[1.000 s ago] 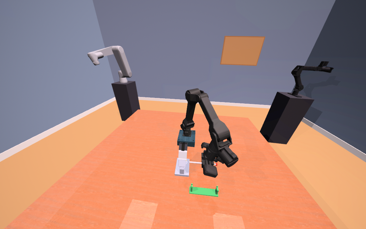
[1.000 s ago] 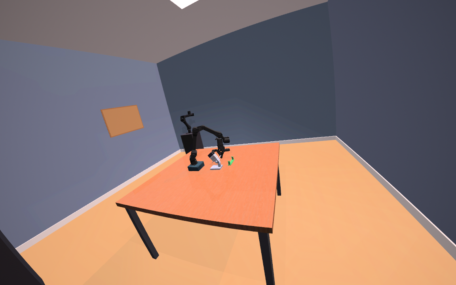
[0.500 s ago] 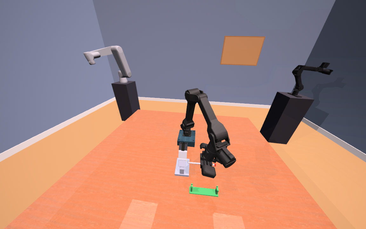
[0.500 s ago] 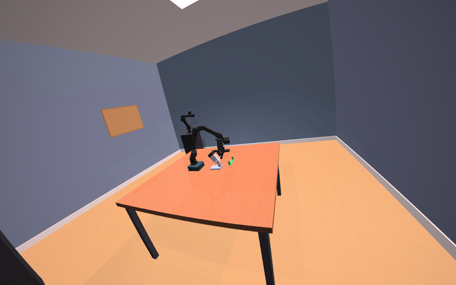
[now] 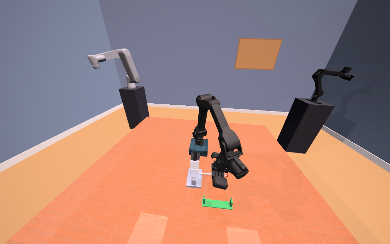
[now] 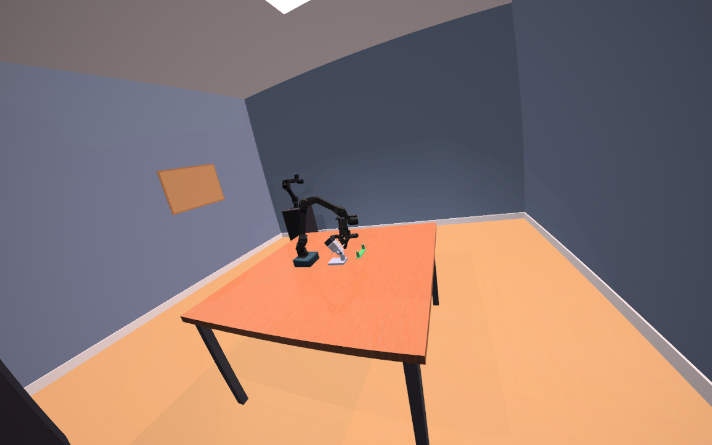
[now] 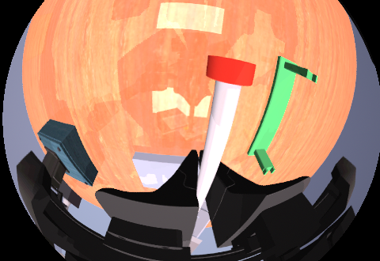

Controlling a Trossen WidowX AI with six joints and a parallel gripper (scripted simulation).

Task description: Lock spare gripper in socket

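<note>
Wood-grained tabletop — slim white pin in black tool.

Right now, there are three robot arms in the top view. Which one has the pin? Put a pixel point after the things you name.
The black arm [image 5: 219, 116] on the blue base plate [image 5: 192, 150]. Only its gripper [image 5: 219, 174] [image 7: 198, 155] pinches the red-headed pin [image 5: 205, 174] [image 7: 224, 122].
</note>
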